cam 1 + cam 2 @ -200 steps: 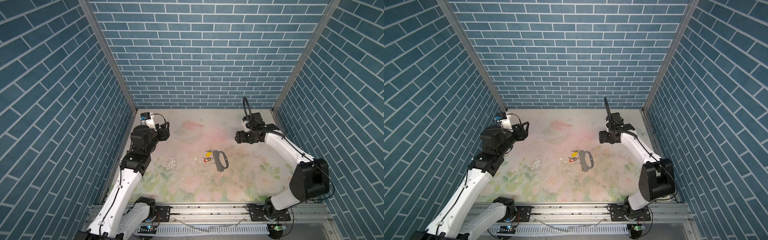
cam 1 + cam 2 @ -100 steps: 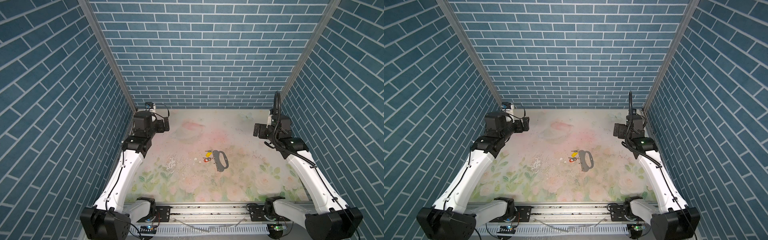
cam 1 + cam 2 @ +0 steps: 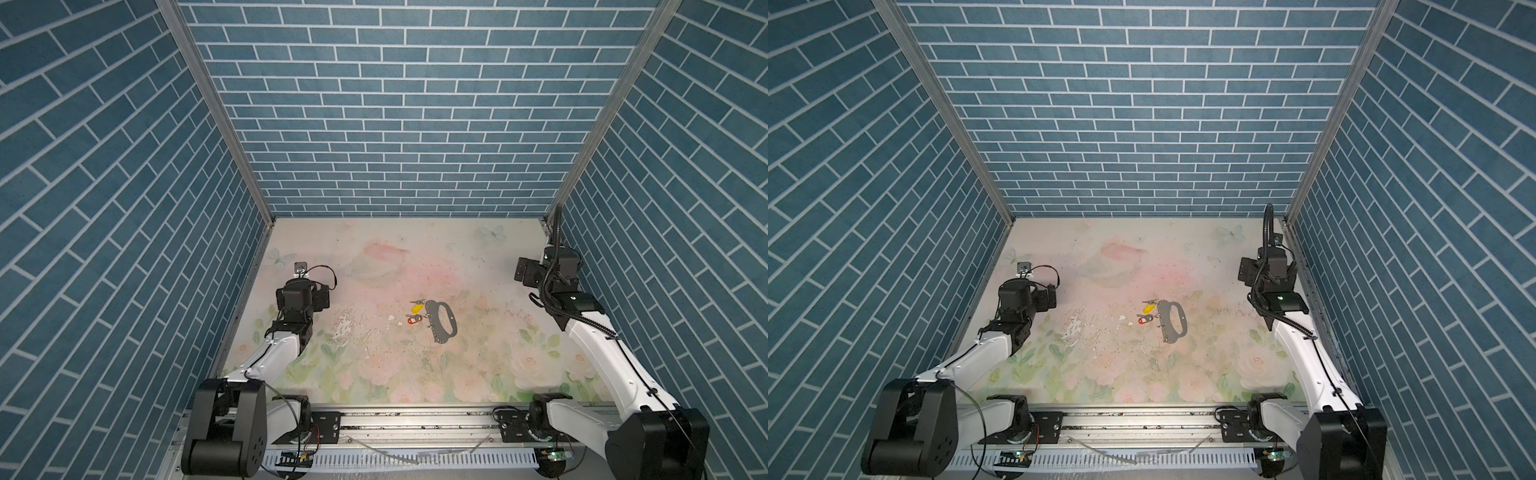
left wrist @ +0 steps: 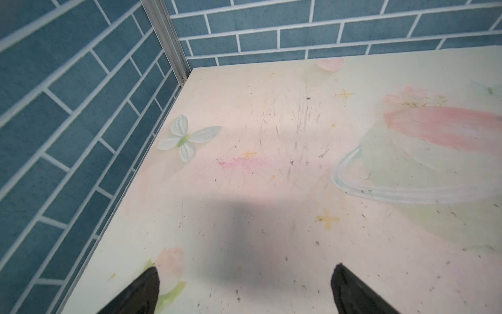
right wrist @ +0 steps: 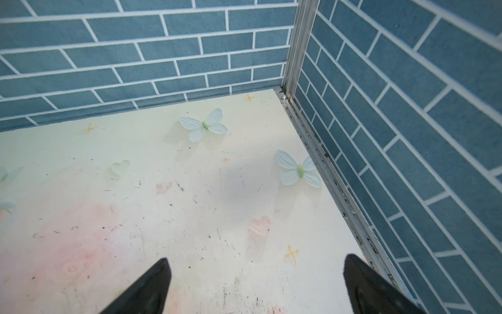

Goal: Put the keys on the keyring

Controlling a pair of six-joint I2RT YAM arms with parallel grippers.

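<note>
The keyring (image 3: 443,321) is lying flat near the middle of the table (image 3: 374,253), with the keys (image 3: 416,307) just beside its ringed edge. The left gripper (image 4: 245,267) and the right gripper (image 5: 256,257) are hanging with jaws wide apart and empty, each near a side wall (image 4: 68,122), well apart from the keys. Bare table is lying between them.

No readable text, labels, brands, numbers or signs on anything shown
</note>
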